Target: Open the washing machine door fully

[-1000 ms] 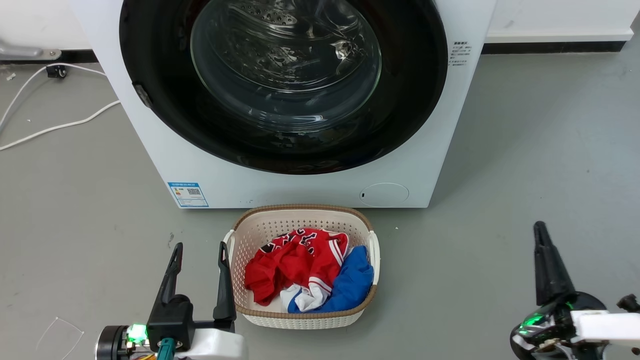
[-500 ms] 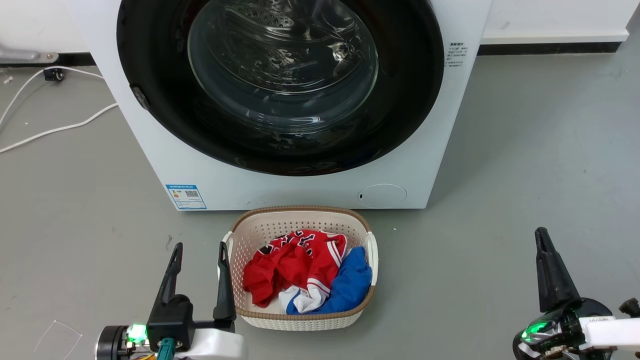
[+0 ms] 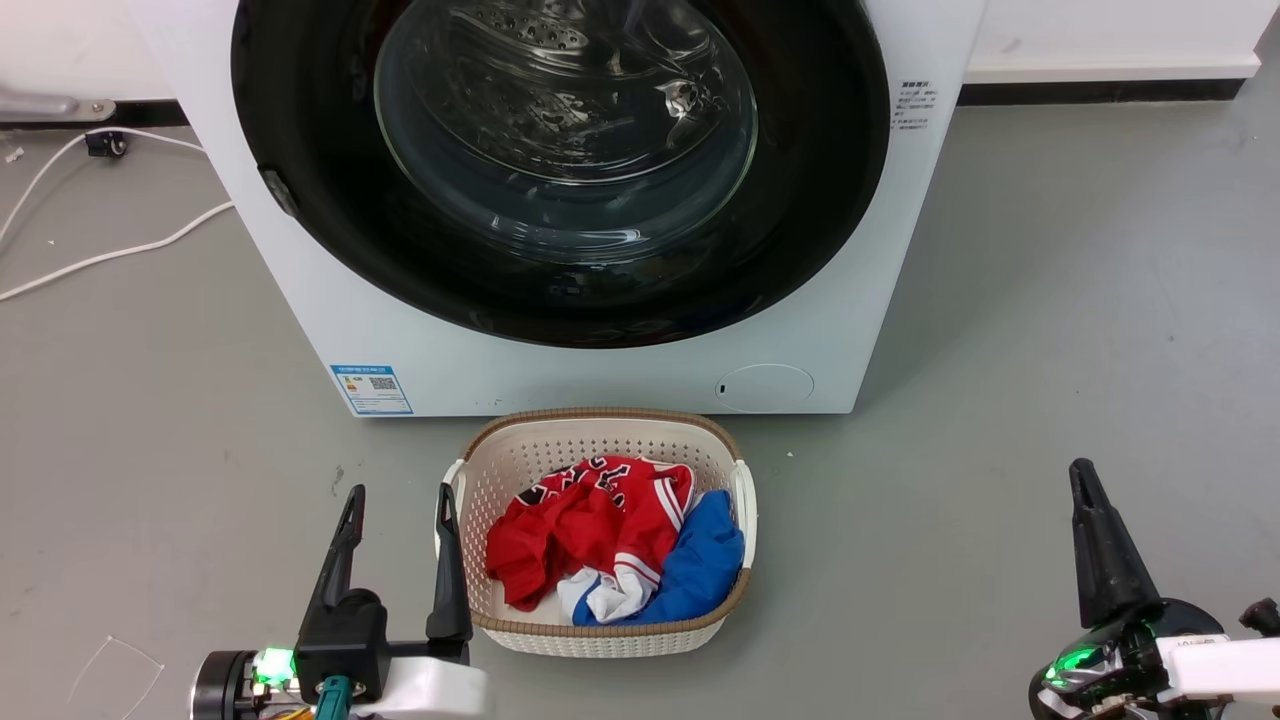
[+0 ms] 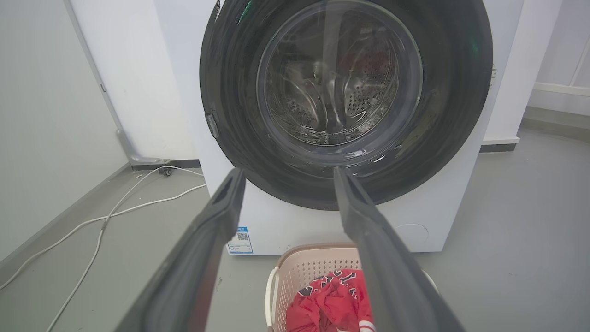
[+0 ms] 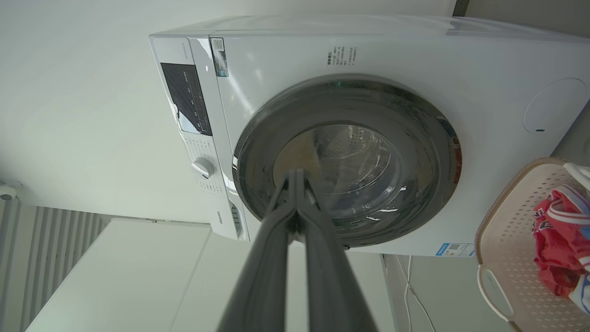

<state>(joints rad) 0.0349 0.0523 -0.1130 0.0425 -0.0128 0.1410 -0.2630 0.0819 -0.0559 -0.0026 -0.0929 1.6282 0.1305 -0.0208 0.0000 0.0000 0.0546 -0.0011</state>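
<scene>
Upper centre: the washing machine door (image 3: 560,160), shut flush in the white washer (image 3: 600,375). We judge it stiff, hinged, glossy-slippery; best taken at the grey catch (image 3: 283,190) on its frame-left rim. Below, left gripper (image 3: 400,492) fingers spread wide, right gripper (image 3: 1081,478) fingers pressed together, both empty.
</scene>
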